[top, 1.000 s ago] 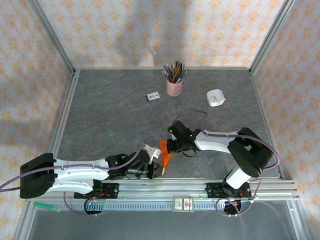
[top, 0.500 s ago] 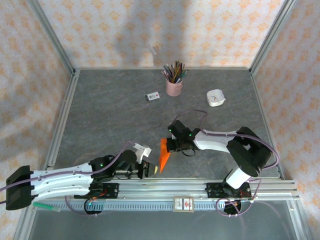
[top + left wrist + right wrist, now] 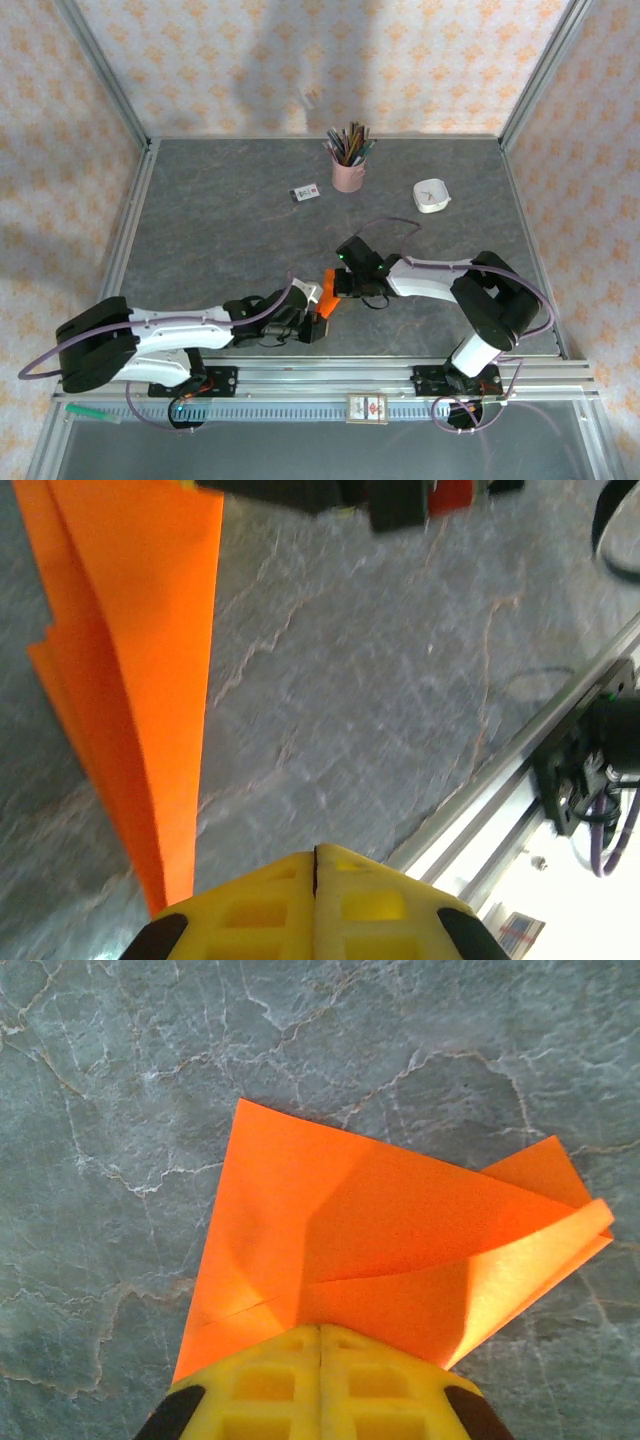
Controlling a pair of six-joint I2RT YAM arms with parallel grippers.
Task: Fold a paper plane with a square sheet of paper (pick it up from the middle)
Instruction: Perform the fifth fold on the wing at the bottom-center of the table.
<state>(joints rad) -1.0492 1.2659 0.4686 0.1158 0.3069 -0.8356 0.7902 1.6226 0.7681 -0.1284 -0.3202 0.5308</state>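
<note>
Near centre of the surface (image 3: pixel 100 1080), right fingers (image 3: pixel 265 1385) clamp the part-folded paper plane (image 3: pixel 380 1230), left fingers (image 3: pixel 375 905) shut beside its tip, hold unclear; opposed pulls could tear it.

You're looking at walls (image 3: pixel 300 50) papered in a pale peach with a repeating orange flower print, and soft grey shadows fall across the back one. The table (image 3: pixel 220 230) is a dark grey stone-look slab with lighter veins. It's boxed in by slanted aluminium posts (image 3: pixel 100 70) at the corners, and a slotted aluminium rail (image 3: pixel 330 375) runs along the near edge.
</note>
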